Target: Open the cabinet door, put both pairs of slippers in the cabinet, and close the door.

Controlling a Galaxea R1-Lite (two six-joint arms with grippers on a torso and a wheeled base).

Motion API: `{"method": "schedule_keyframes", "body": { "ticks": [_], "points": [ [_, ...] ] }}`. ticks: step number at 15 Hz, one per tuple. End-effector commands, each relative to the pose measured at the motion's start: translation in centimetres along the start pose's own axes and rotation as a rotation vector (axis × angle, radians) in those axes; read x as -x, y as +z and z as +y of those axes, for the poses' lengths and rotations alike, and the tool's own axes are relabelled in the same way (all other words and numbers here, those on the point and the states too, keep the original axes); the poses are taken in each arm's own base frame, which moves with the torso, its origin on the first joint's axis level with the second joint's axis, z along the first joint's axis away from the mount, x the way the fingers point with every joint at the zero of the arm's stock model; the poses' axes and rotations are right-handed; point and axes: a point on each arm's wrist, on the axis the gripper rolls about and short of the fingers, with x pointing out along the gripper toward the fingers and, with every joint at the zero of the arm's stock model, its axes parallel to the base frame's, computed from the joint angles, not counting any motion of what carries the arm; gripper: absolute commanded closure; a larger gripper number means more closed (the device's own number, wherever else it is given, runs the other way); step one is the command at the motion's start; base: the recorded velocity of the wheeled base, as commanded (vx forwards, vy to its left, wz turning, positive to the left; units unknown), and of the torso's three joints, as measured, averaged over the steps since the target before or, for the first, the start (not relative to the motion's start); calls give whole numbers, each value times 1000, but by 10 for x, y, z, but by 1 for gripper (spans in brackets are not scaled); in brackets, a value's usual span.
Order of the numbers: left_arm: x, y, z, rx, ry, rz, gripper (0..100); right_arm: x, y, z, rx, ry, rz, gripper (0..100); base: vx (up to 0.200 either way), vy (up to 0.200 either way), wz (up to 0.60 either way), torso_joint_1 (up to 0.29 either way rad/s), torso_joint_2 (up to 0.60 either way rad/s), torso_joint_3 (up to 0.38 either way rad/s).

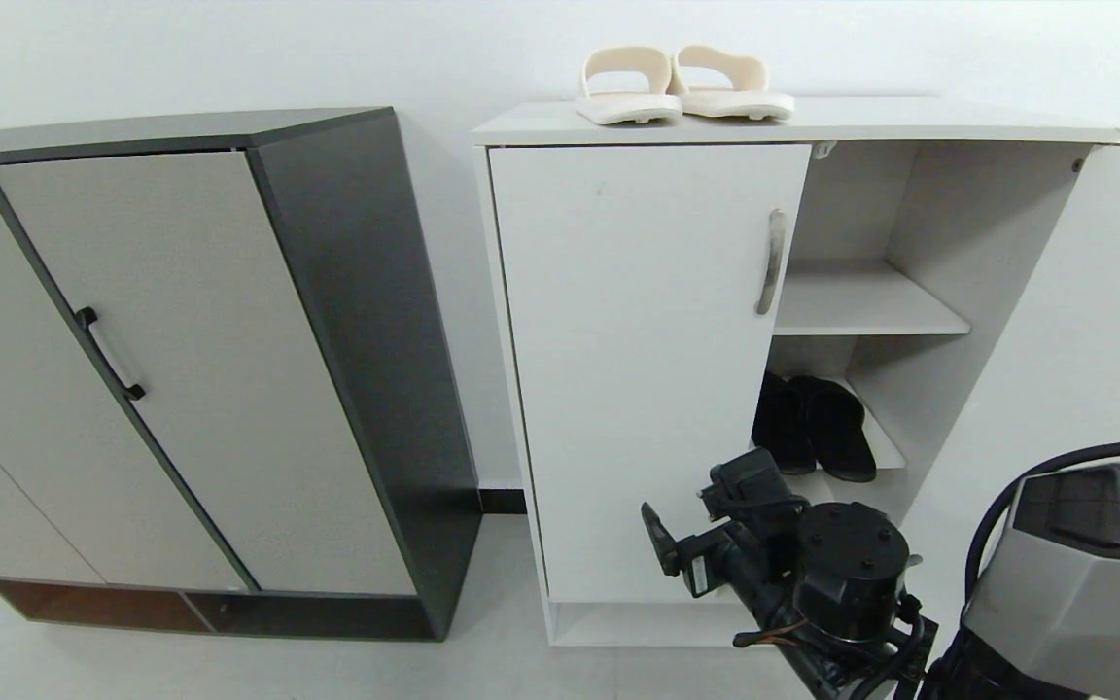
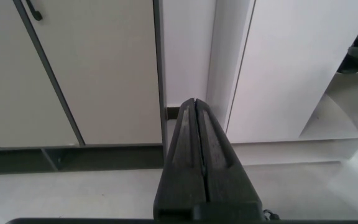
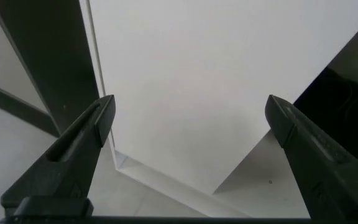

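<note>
The white cabinet has its left door closed and its right door swung wide open. A pair of black slippers lies on the lower shelf inside, also seen as a dark shape beside the closed door. A cream pair of slippers rests on the cabinet's top. My right gripper hangs open and empty, low in front of the closed door, just left of the black slippers. My left gripper is shut on nothing, low, facing the gap between the two cabinets.
A dark grey cabinet with pale doors and black handles stands to the left, a narrow gap away from the white one. The upper shelf of the white cabinet is bare. Pale floor spreads in front of both.
</note>
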Motion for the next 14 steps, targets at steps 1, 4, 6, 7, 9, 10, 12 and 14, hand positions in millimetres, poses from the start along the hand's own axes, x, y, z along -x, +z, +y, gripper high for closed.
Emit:
{"method": "schedule_keyframes", "body": {
  "ticks": [1,4,6,7,9,10,12,14],
  "points": [
    [0,0,0,1,0,2,100,0,-4,1,5,1,9,0,0,0,0,0,0,0],
    [0,0,0,1,0,2,100,-2,-5,2,6,6,11,0,0,0,0,0,0,0],
    [0,0,0,1,0,0,100,-1,-5,2,6,6,10,0,0,0,0,0,0,0],
    [0,0,0,2,2,0,100,-1,-6,2,7,6,12,0,0,0,0,0,0,0],
    [0,0,0,1,2,2,100,0,-6,2,8,15,14,0,0,0,0,0,0,0],
    [0,0,0,2,2,0,100,0,-6,3,10,22,16,0,0,0,0,0,0,0],
    [0,0,0,2,2,2,100,1,-7,3,10,25,17,0,0,0,0,2,-230,-232],
    [0,0,0,2,2,2,100,0,-7,3,11,25,20,0,0,0,0,29,-183,-349]
  ]
}}
